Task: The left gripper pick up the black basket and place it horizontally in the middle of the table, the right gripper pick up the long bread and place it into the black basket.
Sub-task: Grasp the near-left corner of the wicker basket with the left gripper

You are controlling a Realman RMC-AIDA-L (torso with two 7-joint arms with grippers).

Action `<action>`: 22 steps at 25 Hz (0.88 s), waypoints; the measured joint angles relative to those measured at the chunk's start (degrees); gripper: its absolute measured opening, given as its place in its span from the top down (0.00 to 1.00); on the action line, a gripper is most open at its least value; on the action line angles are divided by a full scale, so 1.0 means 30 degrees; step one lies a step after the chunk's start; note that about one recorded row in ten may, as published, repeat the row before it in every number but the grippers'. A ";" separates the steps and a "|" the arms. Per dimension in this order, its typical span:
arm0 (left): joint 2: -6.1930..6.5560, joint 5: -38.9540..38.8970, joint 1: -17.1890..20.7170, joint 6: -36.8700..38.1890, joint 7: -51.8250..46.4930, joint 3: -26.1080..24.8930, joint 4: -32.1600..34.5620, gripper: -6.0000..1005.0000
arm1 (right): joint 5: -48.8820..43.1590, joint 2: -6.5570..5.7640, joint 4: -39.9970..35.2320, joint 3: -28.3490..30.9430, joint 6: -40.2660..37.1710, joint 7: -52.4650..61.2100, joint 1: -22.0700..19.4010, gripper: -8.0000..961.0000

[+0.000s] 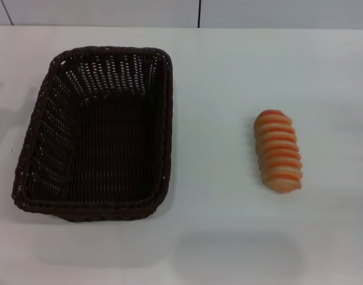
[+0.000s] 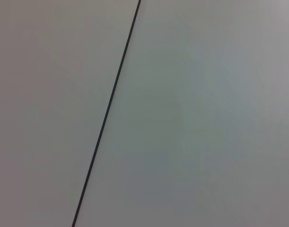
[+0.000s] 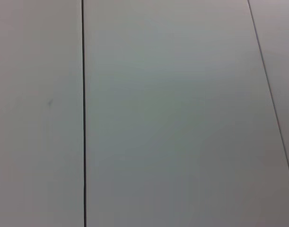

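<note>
the large rectangular dark woven wicker black basket (image 1: pixel 95 133) sat lengthwise at the left of the head view on the plain white table (image 1: pixel 229 237). the small orange-and-cream striped long bread (image 1: pixel 278 151) lay well apart at the right. neither gripper showed, so their fingers' state couldn't be told.

No text, label, brand, number or sign can be read anywhere in the three views: not on the black basket (image 1: pixel 95 133), not on the long bread (image 1: pixel 278 151), and not on the white surface (image 1: pixel 229 89).
</note>
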 joint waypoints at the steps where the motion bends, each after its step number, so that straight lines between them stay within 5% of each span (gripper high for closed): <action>1: -0.0001 0.0001 -0.0001 -0.0008 0.0000 0.0006 0.0000 0.20 | -0.0001 0.0008 0.0001 0.0000 0.0000 0.0010 0.0002 0.17; 22: 0.0030 0.0140 0.0000 -0.0139 -0.0238 0.0254 -0.0001 0.20 | -0.0001 0.0018 0.0102 -0.0050 0.0000 0.0180 0.0000 0.17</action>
